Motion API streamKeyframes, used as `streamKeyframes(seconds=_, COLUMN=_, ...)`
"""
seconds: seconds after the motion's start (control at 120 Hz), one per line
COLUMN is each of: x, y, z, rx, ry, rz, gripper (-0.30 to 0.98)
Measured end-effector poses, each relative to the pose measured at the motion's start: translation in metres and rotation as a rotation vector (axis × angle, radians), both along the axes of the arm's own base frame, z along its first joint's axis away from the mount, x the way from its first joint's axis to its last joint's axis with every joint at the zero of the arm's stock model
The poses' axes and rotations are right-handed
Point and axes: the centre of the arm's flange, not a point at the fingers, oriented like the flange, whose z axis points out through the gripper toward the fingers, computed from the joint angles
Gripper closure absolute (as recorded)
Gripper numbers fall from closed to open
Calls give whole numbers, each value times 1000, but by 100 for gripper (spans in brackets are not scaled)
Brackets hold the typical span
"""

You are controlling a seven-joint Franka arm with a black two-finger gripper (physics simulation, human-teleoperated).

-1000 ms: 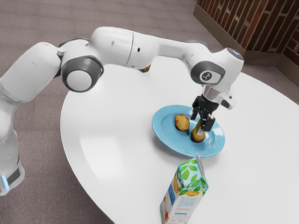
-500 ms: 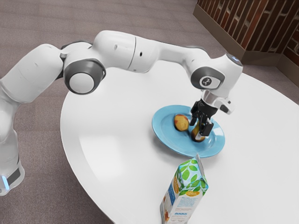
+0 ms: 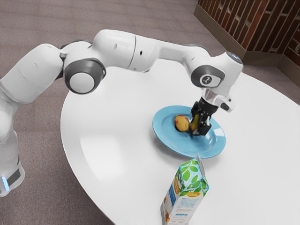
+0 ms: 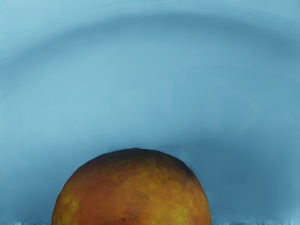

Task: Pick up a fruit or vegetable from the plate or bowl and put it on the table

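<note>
Fruit (image 4: 133, 192) is orangey-brown w/ yellow patches & darker mottling; in the wrist view its near end looks smooth & rounded, darkest along the upper edge, rest of it cut off by the frame; in the ext. view it shows yellowish-brown, partly hidden by the gripper (image 3: 198, 126). Fruit sits btwn the two fingers, right under the hand; one finger on each side, the one nearer the cam covering part of it; gripper looks closed on it, fingers apart only by the fruit's width, tho the far contact is hard to see. Loc: over the blue plate (image 3: 167, 140), inside its rim, not on the table (image 3: 117, 164); can't tell if its underside touches the plate. 2nd fruit (image 3: 182, 123), yellow-brown w/ reddish edge, lies on the plate just beside it, toward the ext. view's left; carton (image 3: 186, 190), green leaves on top, stands on the table near the plate.
</note>
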Motion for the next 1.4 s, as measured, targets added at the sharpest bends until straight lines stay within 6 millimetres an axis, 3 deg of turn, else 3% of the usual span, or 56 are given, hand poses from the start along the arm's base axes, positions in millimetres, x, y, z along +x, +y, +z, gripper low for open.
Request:
streamKeyframes(seconds=0.058, x=-1, y=0, z=8, rx=-11, ry=-9, rz=2, gripper=32)
streamKeyframes(seconds=0.125, x=-3, y=1, z=17, rx=-26, ry=-20, rz=4, gripper=9)
streamKeyframes(seconds=0.175, x=-4, y=2, z=24, rx=-33, ry=-28, rz=5, gripper=6)
streamKeyframes(seconds=0.25, x=-6, y=10, z=39, rx=-33, ry=-49, rz=12, gripper=13)
streamKeyframes(seconds=0.367, x=-8, y=29, z=56, rx=-12, ry=-72, rz=31, gripper=41)
streamKeyframes(seconds=0.408, x=-8, y=41, z=61, rx=-4, ry=-79, rz=44, gripper=45)
streamKeyframes(seconds=0.708, x=-14, y=109, z=82, rx=34, ry=-106, rz=125, gripper=47)
streamKeyframes(seconds=0.917, x=-26, y=185, z=94, rx=57, ry=-120, rz=226, gripper=47)
streamKeyframes(seconds=1.008, x=-30, y=207, z=93, rx=62, ry=-119, rz=253, gripper=47)
streamKeyframes(seconds=1.183, x=-34, y=228, z=93, rx=63, ry=-118, rz=273, gripper=47)
streamKeyframes(seconds=1.325, x=-35, y=231, z=92, rx=63, ry=-118, rz=272, gripper=48)
streamKeyframes(seconds=1.4, x=-34, y=231, z=92, rx=59, ry=-118, rz=269, gripper=31)
